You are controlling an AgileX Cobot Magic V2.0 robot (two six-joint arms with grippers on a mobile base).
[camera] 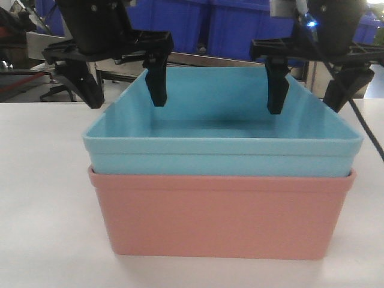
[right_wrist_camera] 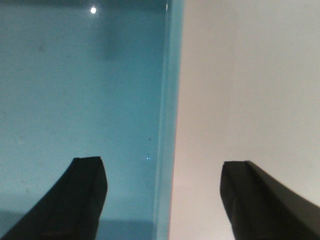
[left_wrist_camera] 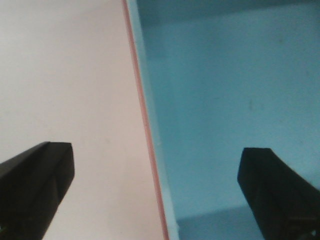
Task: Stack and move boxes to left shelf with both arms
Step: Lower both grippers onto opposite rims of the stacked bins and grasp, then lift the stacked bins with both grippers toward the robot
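Note:
A light blue box [camera: 222, 144] sits nested inside a salmon pink box [camera: 222, 216] on the white table [camera: 42, 180]. My left gripper [camera: 125, 90] is open and straddles the stack's left wall, one finger outside and one inside. In the left wrist view the left gripper [left_wrist_camera: 155, 160] spans the blue box [left_wrist_camera: 225, 90] wall and the thin pink rim [left_wrist_camera: 145, 115]. My right gripper [camera: 310, 90] is open astride the right wall. The right wrist view shows the right gripper [right_wrist_camera: 162, 170] over the blue box [right_wrist_camera: 75, 75] edge. No finger touches a wall. The left shelf is out of view.
Large dark blue crates [camera: 240, 24] stand behind the table. A black cable [camera: 366, 132] hangs down from the right arm past the stack's right side. Dark furniture legs [camera: 54, 90] show beyond the table's far left edge.

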